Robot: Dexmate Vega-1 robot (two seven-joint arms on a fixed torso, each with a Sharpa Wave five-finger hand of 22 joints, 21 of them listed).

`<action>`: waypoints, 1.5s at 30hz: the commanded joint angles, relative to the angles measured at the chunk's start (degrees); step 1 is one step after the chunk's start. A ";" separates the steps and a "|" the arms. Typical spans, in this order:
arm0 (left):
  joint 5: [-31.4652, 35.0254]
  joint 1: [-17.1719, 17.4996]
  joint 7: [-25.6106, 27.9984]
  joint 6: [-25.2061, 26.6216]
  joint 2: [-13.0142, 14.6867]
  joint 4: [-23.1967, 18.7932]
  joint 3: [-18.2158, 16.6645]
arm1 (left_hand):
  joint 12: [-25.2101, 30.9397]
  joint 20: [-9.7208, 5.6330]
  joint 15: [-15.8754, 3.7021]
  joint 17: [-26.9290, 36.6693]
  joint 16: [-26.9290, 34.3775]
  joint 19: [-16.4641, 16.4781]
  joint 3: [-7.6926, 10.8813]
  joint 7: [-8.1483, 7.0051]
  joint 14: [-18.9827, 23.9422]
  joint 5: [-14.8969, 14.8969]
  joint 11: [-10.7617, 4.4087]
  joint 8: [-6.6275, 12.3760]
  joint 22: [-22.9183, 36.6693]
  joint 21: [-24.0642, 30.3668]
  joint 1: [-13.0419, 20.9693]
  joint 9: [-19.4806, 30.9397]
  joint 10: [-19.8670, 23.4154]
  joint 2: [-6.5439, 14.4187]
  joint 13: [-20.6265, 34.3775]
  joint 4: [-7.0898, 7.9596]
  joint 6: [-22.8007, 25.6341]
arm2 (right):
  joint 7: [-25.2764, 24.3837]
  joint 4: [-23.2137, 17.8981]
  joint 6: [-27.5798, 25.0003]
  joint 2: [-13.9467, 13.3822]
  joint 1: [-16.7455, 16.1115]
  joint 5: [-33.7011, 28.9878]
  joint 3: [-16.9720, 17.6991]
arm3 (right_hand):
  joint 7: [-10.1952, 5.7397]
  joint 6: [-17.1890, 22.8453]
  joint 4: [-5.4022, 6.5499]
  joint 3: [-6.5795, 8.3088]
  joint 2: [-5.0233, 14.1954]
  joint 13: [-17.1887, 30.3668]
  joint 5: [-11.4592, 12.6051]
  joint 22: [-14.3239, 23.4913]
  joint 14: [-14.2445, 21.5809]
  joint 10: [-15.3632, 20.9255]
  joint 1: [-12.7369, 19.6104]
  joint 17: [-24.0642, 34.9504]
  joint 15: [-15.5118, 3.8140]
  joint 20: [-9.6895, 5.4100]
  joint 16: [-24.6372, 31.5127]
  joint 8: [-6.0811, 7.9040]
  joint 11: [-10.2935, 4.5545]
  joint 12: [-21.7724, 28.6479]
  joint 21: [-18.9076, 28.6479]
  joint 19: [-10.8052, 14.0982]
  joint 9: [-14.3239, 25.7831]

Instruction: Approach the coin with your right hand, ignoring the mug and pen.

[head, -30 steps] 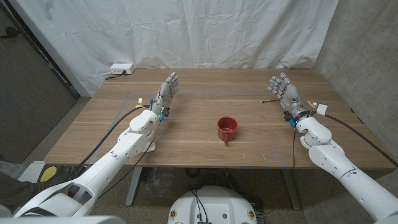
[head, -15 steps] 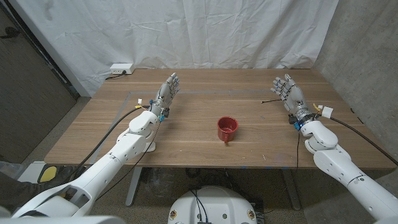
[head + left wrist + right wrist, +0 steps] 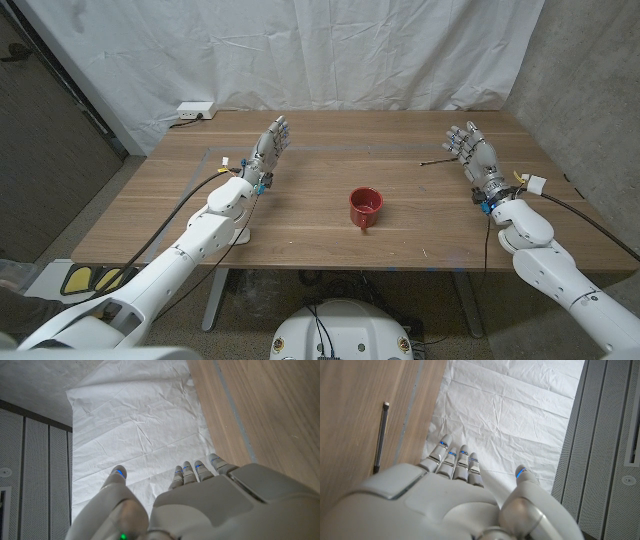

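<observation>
Two white robot hands were up over the brown wooden bench [image 3: 330, 150] in the head view. The left robot hand [image 3: 268, 147] was on the left side, with its fingers apart and nothing in it. The right robot hand [image 3: 474, 153] was near the far right corner, also loose and holding nothing. A round red mug [image 3: 365, 207] stood between the two arms, near the front edge and well apart from both. A thin dark pen [image 3: 433, 160] lay just beside the right robot hand, on the side toward the middle. Its long way ran across the bench, left to right. Where the small coin lay could not be told, as it was too small to pick out on the wood. So which way the right robot hand had to go could not be told either.

From the left wrist view, the fingers reached out, spread and not closed on anything. Bare wood and a white crumpled cloth [image 3: 140, 435] lay past them.

From the right wrist view, the fingers were also spread. The pen lay on the wood close by the fingertips, not touching them. The next move would probably need the coin found first, keeping away from the pen.
</observation>
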 commanded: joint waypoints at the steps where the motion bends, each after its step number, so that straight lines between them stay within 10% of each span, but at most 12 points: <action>1: 0.32 -0.81 -0.52 -0.16 -0.46 0.36 0.55 | 0.00 -3.78 0.11 0.18 -0.22 0.18 -0.06 -0.08 -0.07 -0.06 -0.06 0.01 0.14 -0.27 0.84 0.06 0.32 0.18 0.17 -0.24 0.19 | 1.83 -0.36 0.80 -0.93 -1.75 0.64 1.07 | -0.17 0.34 -0.29 0.30 0.06 0.20 0.35 0.06 0.63 0.47 0.58 0.04 0.07 -1.12 0.30 0.01 0.17 0.23 -0.15 0.68 0.12; 45: 0.50 2.87 2.39 1.67 1.93 -6.24 -0.39 | -0.06 -4.46 0.00 0.16 -0.19 1.70 -0.40 -0.10 0.67 -0.34 0.10 -0.15 0.07 -0.91 1.48 0.08 0.93 0.74 0.20 -0.37 0.60 | 3.50 -6.02 3.97 -4.14 -11.02 0.70 8.04 | -1.06 0.89 -0.57 0.11 0.08 0.19 0.52 0.09 0.99 0.88 0.54 0.04 -0.04 -1.10 0.09 0.04 0.23 0.10 -1.20 1.27 0.12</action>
